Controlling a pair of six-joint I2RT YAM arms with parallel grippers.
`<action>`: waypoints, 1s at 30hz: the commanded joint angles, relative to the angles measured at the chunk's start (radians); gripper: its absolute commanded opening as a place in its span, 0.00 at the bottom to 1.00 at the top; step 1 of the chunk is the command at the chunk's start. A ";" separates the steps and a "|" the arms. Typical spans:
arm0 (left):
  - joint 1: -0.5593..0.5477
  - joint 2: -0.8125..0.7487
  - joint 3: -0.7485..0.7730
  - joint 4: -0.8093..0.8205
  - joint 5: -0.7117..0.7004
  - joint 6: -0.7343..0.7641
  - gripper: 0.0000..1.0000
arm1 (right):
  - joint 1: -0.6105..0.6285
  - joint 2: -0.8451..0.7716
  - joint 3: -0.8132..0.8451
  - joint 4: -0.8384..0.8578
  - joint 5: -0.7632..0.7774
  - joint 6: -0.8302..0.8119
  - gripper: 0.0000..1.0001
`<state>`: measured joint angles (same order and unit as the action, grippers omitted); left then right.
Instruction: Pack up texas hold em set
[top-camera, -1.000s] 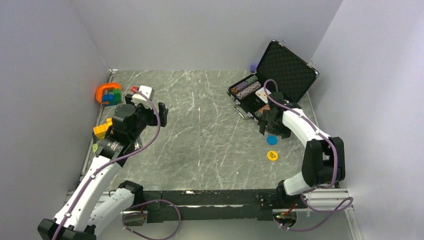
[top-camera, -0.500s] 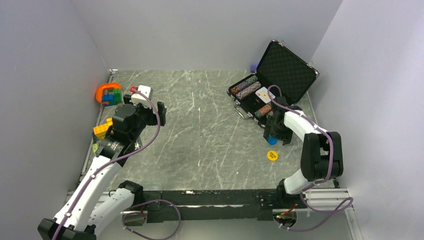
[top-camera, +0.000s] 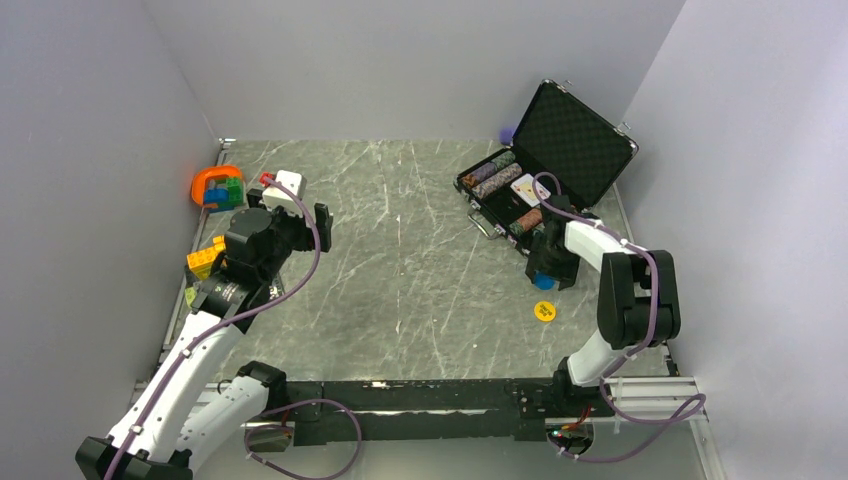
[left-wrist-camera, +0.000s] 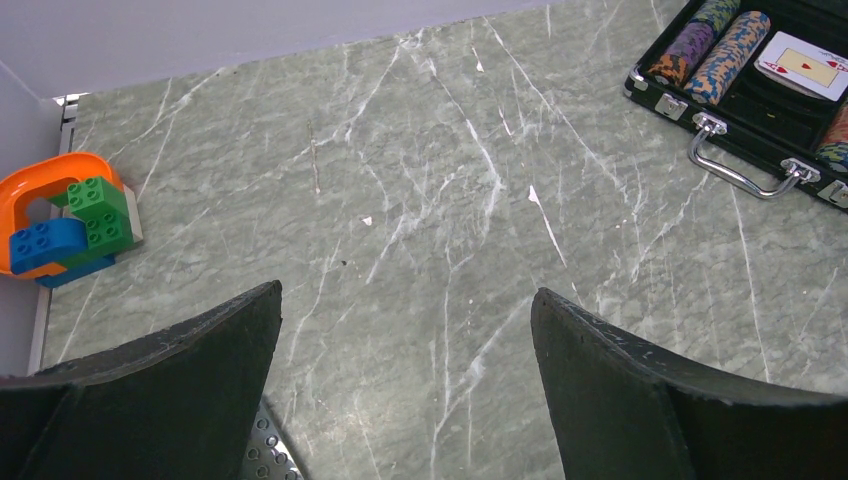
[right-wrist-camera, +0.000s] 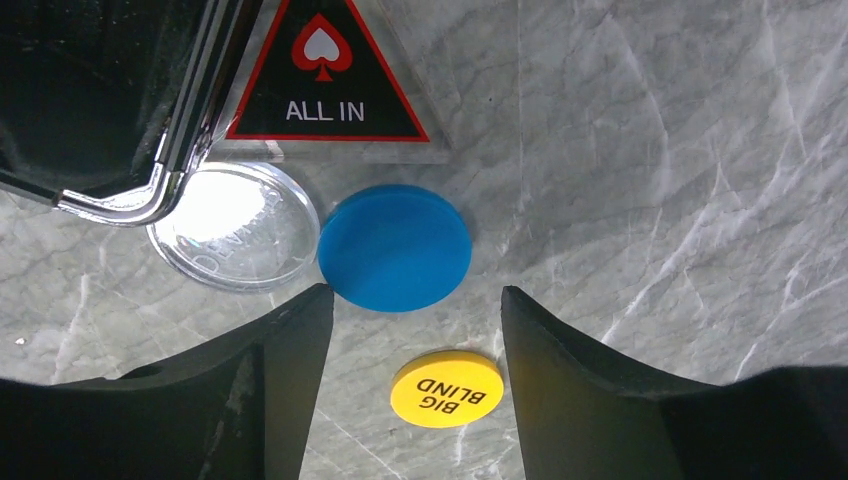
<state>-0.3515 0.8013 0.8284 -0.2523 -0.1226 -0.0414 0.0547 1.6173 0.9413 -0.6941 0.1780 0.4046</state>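
Right wrist view puts the step in hand plainly: collecting the loose pieces lying on the table (top-camera: 420, 250) outside the briefcase (top-camera: 505, 200). The right gripper (right-wrist-camera: 412, 300) hangs low over the blue disc (right-wrist-camera: 395, 247), its jaws spread to either side of the disc's near edge and touching nothing. That disc lies flat just off the briefcase's front corner. A clear disc (right-wrist-camera: 235, 240) sits between it and the corner, its rim meeting the blue one or very nearly. A triangular marker (right-wrist-camera: 327, 80) reading ALL IN lies along the briefcase's edge. The yellow disc (right-wrist-camera: 446, 389), marked BIG BLIND, lies a little farther out from the briefcase than the blue one.

By my reading, the next move calls for the jaws to come down around the blue disc and pinch it by its rim. A thin disc flat on stone gives little to grip, and the clear disc beside it could be nudged. Once held, the disc needs a short carry over the briefcase's wall.

The briefcase stands open, its dark padded lid tilted back. Its tray holds chip stacks (left-wrist-camera: 740, 50) laid in rows on their sides, a face-up card (left-wrist-camera: 805, 65) beside them, and another stack nearer the front.

The left gripper (left-wrist-camera: 405, 295) hovers well apart from the briefcase, jaws wide and empty. An orange ring (left-wrist-camera: 30, 200) holding toy blocks lies farther from the briefcase again.
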 joint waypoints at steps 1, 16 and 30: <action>-0.004 -0.005 0.000 0.022 -0.010 -0.003 0.98 | -0.004 0.010 -0.005 0.032 0.026 0.013 0.65; -0.004 -0.007 -0.001 0.021 -0.008 -0.003 0.98 | -0.016 0.019 -0.017 0.091 0.014 -0.014 0.63; -0.004 -0.006 0.000 0.021 -0.005 -0.005 0.98 | -0.039 0.043 -0.046 0.127 -0.015 -0.032 0.61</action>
<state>-0.3515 0.8013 0.8284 -0.2523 -0.1223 -0.0414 0.0257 1.6310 0.9226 -0.6052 0.1600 0.3824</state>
